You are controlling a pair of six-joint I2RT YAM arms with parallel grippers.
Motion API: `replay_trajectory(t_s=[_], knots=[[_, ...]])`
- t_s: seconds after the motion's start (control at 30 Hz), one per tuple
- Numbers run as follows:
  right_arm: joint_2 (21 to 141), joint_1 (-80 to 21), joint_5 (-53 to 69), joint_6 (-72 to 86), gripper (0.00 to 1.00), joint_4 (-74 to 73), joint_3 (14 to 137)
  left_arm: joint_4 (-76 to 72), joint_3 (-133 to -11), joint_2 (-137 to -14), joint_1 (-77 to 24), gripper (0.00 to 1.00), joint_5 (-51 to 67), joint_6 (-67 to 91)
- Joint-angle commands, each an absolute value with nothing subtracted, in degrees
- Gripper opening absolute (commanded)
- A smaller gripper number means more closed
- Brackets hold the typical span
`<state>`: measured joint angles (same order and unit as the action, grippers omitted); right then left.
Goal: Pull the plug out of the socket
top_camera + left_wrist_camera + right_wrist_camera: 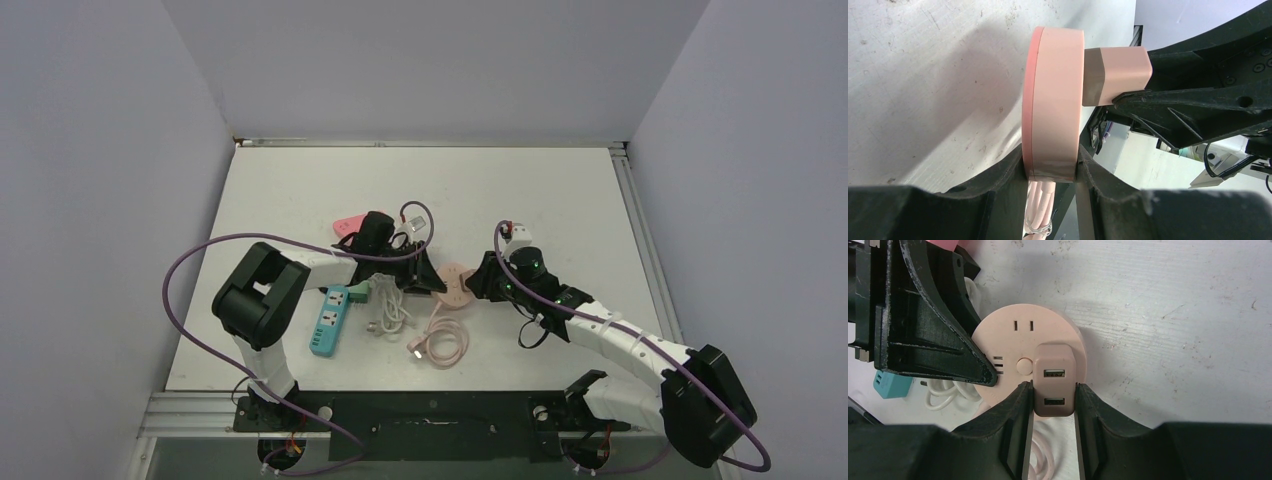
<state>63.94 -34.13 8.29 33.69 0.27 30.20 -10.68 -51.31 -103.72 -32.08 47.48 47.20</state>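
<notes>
A round pink socket [455, 283] is held above the white table between both arms. My left gripper [1052, 172] is shut on the socket's [1053, 100] rim, one finger on each flat face. A pink plug [1053, 375] with two USB ports sits plugged into the socket's [1013, 335] face. My right gripper [1053, 400] is shut on the plug, its fingers pressing both sides. In the left wrist view the plug [1120, 75] stands out from the socket's face, with the right gripper's fingers [1198, 100] around it. From above, the right gripper [480, 283] hides part of the plug.
A teal power strip [328, 320] and a white cable bundle [385, 310] lie left of the socket. The socket's pink cable coil [440, 340] lies nearer the arm bases. A pink object [347, 222] sits farther back.
</notes>
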Motion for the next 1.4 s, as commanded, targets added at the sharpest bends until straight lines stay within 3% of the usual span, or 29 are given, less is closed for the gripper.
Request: replay_trajectory(t_s=[0.0, 0.67, 0.8, 1.1, 1.37], knots=[[61.6, -34.5, 3.4, 35.5, 0.05, 2.8, 31.2, -8.3, -53.9, -102.7, -31.1, 0.00, 47.6, 45.1], [70.0, -52.7, -20.3, 35.3, 0.05, -7.4, 41.5, -3.3, -55.1, -103.0, -30.8, 0.00, 44.3, 42.5], [68.4, -51.2, -17.5, 35.1, 0.05, -6.1, 41.2, -2.7, -55.3, -102.8, -30.8, 0.00, 44.1, 41.9], [65.1, -38.7, 1.2, 35.1, 0.05, -0.9, 36.7, -3.8, -55.4, -101.8, -30.9, 0.00, 45.6, 41.4], [65.7, -33.3, 7.9, 35.5, 0.05, 2.1, 34.0, -5.6, -55.0, -101.2, -31.1, 0.00, 47.0, 42.0]])
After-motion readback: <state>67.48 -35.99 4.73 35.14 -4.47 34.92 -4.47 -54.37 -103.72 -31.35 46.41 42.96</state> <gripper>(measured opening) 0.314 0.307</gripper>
